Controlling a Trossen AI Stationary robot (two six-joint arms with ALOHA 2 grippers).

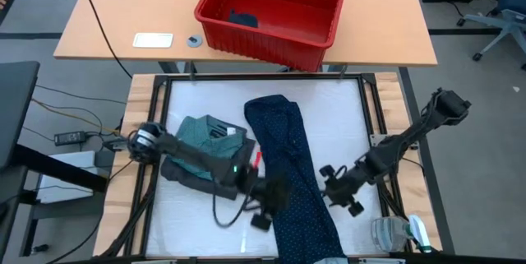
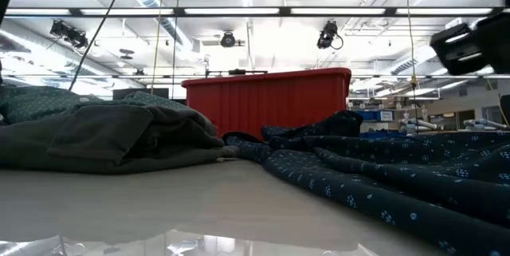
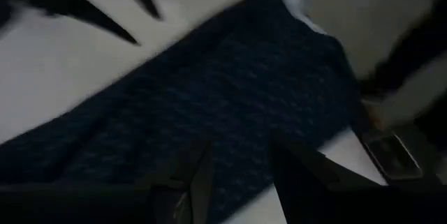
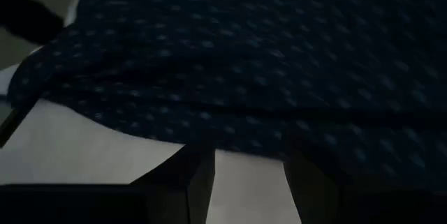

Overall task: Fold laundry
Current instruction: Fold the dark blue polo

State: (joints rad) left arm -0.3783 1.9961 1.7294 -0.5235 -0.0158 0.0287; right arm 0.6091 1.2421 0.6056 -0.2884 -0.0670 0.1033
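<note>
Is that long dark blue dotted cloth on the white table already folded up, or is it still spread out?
Spread out. The navy dotted piece lies as one long strip down the white table, wrinkled but not doubled over.

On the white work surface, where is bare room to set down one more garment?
Free: the white surface between the top frame edge and the teal-green and grey folded pile; also the strip right of the long navy dotted garment. Crowded: the lower middle, where the left gripper and right gripper flank the navy garment.
</note>
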